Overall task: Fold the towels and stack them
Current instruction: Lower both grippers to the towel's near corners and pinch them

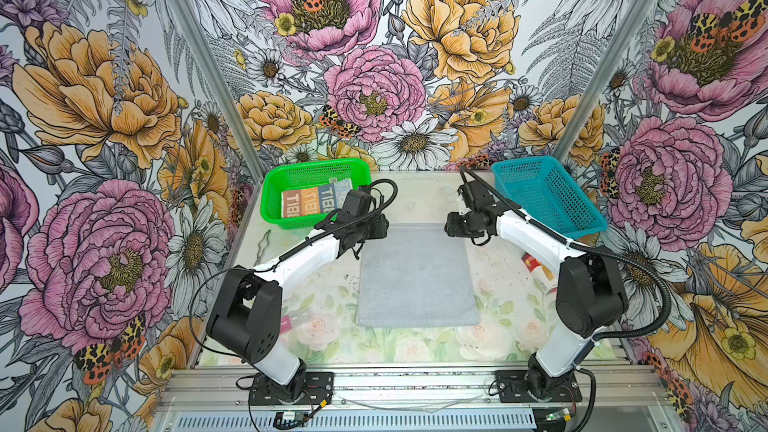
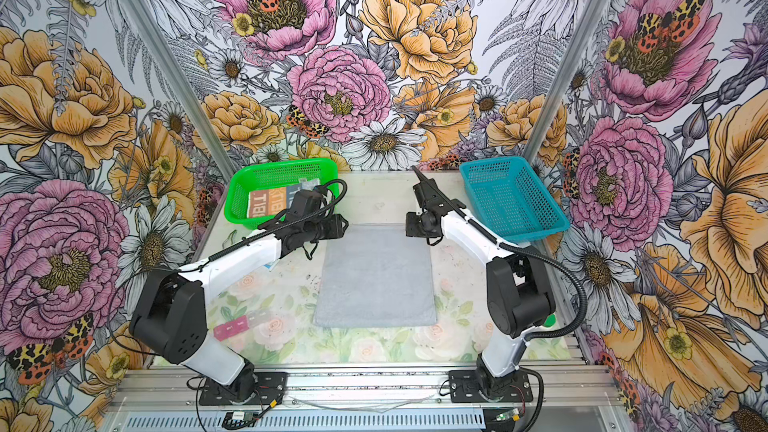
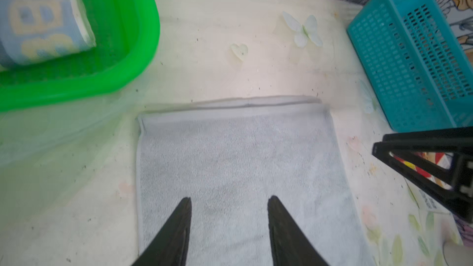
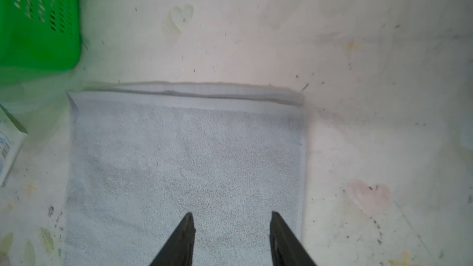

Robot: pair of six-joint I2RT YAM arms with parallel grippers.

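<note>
A plain light grey towel (image 1: 415, 276) (image 2: 374, 276) lies folded flat as a rectangle in the middle of the table. Its far edge shows two stacked layers (image 3: 230, 106) (image 4: 192, 93). A second towel, with coloured panels and big white letters (image 1: 316, 199) (image 2: 268, 201) (image 3: 38, 21), lies folded in the green basket. My left gripper (image 3: 229, 198) (image 1: 376, 228) hovers open over the grey towel's far left corner, nothing between its fingers. My right gripper (image 4: 230, 213) (image 1: 451, 224) hovers open over the far right corner, also empty.
The green basket (image 1: 291, 224) (image 3: 115, 80) stands at the back left, and an empty teal basket (image 1: 548, 201) (image 3: 409, 60) at the back right. A red-white carton (image 1: 538, 272) lies under the right arm. A white-blue sachet (image 4: 7, 144) and a pink box (image 2: 241, 324) lie at the left.
</note>
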